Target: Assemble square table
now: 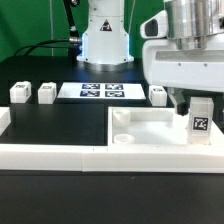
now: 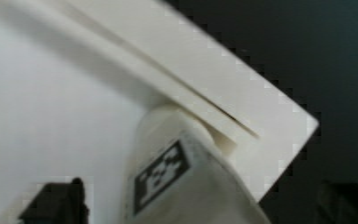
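Observation:
The white square table top (image 1: 150, 128) lies at the exterior view's right, against the front wall. One white leg block (image 1: 200, 120) stands upright at its right corner, tag facing the camera. My gripper (image 1: 194, 100) hangs straight over this leg, open, with its dark fingers on either side of the leg's top. In the wrist view the table top (image 2: 69, 100) fills the left and middle of the picture, and the tagged leg (image 2: 172, 175) rises between the fingertips (image 2: 55, 202) of my gripper (image 2: 202, 208). A gap shows beside one finger. Three more leg blocks lie loose on the table: two (image 1: 18, 93) (image 1: 46, 93) at the left and one (image 1: 158, 94) behind the top.
The marker board (image 1: 102, 91) lies flat at the back middle. A long low white border wall (image 1: 50, 150) runs along the front edge. The arm's white base (image 1: 105, 40) stands behind the marker board. The mat is black.

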Controlling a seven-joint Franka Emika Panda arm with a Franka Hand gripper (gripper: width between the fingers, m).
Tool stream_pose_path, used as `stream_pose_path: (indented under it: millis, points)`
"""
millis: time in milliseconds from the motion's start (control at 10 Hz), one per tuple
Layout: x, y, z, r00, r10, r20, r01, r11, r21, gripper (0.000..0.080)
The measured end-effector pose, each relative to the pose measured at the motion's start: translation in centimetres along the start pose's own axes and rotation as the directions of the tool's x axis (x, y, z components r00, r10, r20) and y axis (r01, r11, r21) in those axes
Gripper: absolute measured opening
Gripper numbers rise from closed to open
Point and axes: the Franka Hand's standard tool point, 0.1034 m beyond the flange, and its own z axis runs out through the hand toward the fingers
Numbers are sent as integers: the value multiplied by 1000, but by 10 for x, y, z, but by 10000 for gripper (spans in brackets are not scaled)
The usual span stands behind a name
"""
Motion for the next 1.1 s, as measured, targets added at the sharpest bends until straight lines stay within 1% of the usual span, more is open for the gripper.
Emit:
stream_pose_path:
  millis: [100, 200, 300, 500, 700, 800, 900, 1000, 1100]
  points:
    - [1, 0, -1, 978, -208, -2, 208, 978, -19, 649]
    - [3, -1, -1, 933, -361, 10, 361, 932, -23, 649]
    - [5, -1, -2, 892, -451, 13, 451, 892, -27, 649]
    - [5, -1, -1, 906, -424, 12, 424, 905, -27, 649]
    - [5, 0, -1, 906, -422, 12, 423, 906, -27, 389]
    - [5, 0, -1, 940, -340, 10, 340, 940, -29, 389]
    - [6, 2, -1, 962, -274, 8, 274, 961, -34, 298]
    - [8, 5, -2, 979, -206, 6, 206, 978, -40, 298]
    - [10, 7, -2, 984, -178, 6, 178, 983, -47, 298]
